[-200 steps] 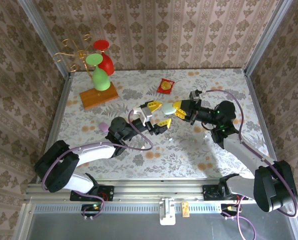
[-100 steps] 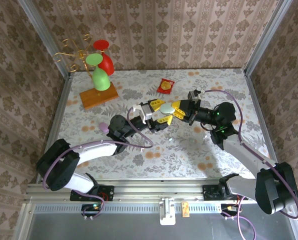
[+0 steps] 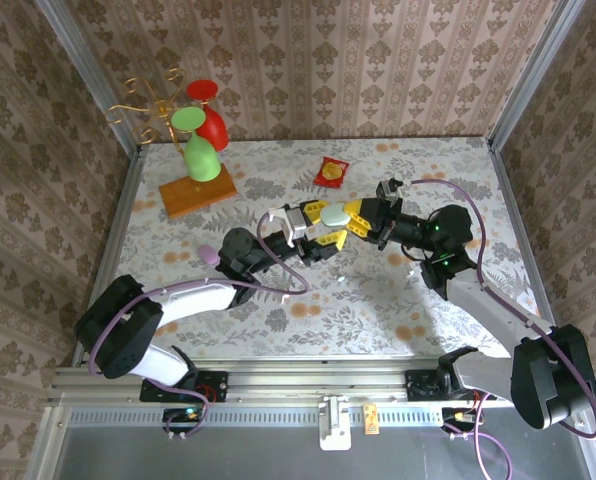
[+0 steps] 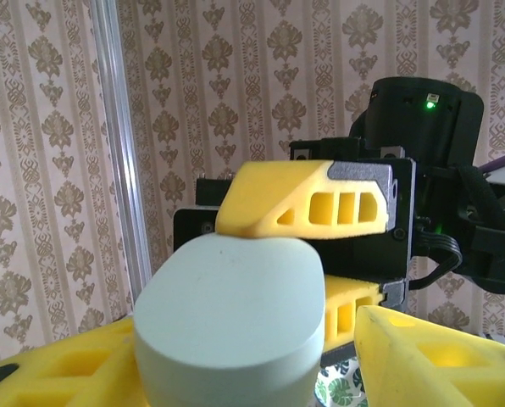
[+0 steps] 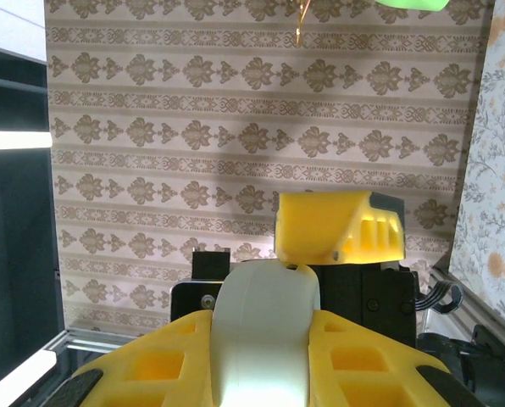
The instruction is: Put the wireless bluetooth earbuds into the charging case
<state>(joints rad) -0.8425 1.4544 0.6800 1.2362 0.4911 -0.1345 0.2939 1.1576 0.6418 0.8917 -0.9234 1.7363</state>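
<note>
Grip check: my right gripper (image 3: 348,220) is clamped on the pale green charging case (image 3: 335,213), held above mid-table. My left gripper (image 3: 330,226) straddles the same case, jaws part open. One finger touches it, the other stands just clear.

Charging case (image 4: 231,322): smooth matt plastic, pale green. Right gripper (image 5: 261,318) fingers (image 4: 303,203): matt yellow moulded plastic. Table (image 3: 278,315): printed covering, faint sheen. Far-left stand base (image 3: 197,195): varnished wood. Near frame rail (image 3: 318,385): bare metal.
</note>
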